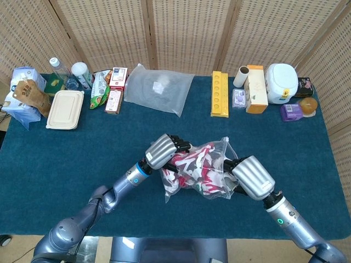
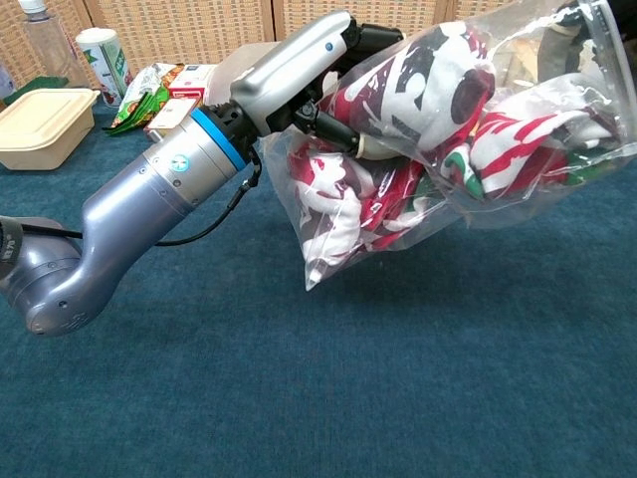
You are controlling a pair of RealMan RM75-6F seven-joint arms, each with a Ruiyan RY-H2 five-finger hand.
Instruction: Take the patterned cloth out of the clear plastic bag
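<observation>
The slippery clear plastic bag (image 2: 418,149) is gripped by the left hand (image 2: 299,75); the state of the right hand (image 1: 252,176) cannot be told. The soft patterned cloth (image 2: 438,85) is best pinched at the bag's mouth.

Two silver robot hands are in view, the left hand (image 1: 162,152) and the right hand (image 1: 253,177). Between them is one clear plastic bag (image 1: 218,187) holding one red, white and green patterned cloth (image 1: 193,170). On the blue-carpeted bench (image 1: 82,159) lie one frosted flat plastic pouch (image 1: 158,89), one beige lidded food box (image 1: 65,109), one yellow oblong tray (image 1: 219,93), one white round-cornered appliance (image 1: 282,83), one clear plastic bottle (image 1: 61,71) and one brown paper bag (image 1: 30,95).
</observation>
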